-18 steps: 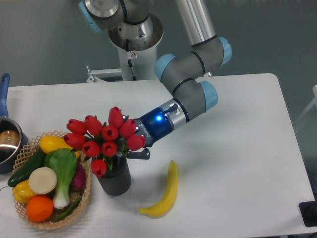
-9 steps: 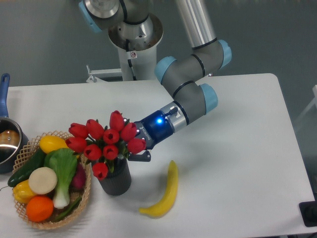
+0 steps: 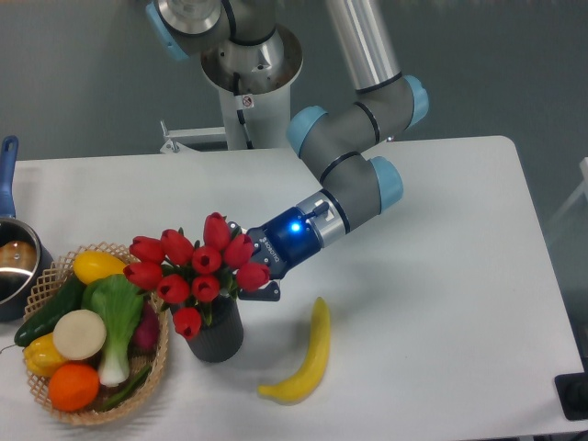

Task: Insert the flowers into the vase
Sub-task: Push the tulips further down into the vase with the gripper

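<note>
The flowers (image 3: 204,262), a bunch of red tulip heads with dark green leaves, stand with their stems down inside the vase (image 3: 216,335), a short dark grey ribbed cylinder left of the table's middle. The heads spread wider than the vase and hide its rim. My gripper (image 3: 243,262) reaches in from the right at the level of the heads and is shut on the flowers' stems. One black finger (image 3: 262,292) shows just below the right-hand tulips. The rest of the grasp is hidden behind the heads.
A woven basket (image 3: 161,358) full of vegetables and fruit stands directly left of the vase, almost touching it. A yellow banana (image 3: 308,354) lies just right of the vase. A pot (image 3: 14,262) with a blue handle sits at the left table edge.
The flowers have sunk a little lower and shifted slightly right over the vase, and the gripper has moved down with them.
</note>
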Available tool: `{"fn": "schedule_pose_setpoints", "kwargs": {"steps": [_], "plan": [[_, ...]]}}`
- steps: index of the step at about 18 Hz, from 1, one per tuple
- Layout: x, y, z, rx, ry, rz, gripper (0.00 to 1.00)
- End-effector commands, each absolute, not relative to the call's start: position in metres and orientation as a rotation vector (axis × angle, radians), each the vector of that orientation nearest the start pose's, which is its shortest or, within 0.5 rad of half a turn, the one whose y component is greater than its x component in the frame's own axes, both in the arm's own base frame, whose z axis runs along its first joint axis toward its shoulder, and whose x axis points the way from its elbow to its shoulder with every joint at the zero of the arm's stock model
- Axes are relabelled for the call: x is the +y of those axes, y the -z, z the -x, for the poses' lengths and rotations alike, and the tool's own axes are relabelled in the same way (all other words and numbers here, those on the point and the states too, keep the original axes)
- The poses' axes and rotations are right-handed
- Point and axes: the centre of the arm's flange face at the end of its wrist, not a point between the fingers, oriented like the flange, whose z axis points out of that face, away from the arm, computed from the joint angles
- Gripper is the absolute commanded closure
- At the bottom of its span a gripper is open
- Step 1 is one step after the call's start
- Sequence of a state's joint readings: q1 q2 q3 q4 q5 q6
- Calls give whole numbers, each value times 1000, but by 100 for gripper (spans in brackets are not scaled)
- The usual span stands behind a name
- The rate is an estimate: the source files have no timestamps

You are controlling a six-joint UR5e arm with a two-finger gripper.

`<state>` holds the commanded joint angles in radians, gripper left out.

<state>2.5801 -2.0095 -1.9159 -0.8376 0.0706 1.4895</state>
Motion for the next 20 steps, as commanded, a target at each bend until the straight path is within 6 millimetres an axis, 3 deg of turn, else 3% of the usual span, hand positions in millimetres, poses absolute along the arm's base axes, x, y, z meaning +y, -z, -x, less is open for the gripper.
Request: {"fn": "schedule_pose_setpoints", "kwargs": {"steps": [12, 16, 20], "plan": [[494, -252, 350, 368, 521, 1629, 77], [494, -254, 351, 373, 516, 1628, 66], [495, -254, 351, 375, 513, 1627, 61]]}}
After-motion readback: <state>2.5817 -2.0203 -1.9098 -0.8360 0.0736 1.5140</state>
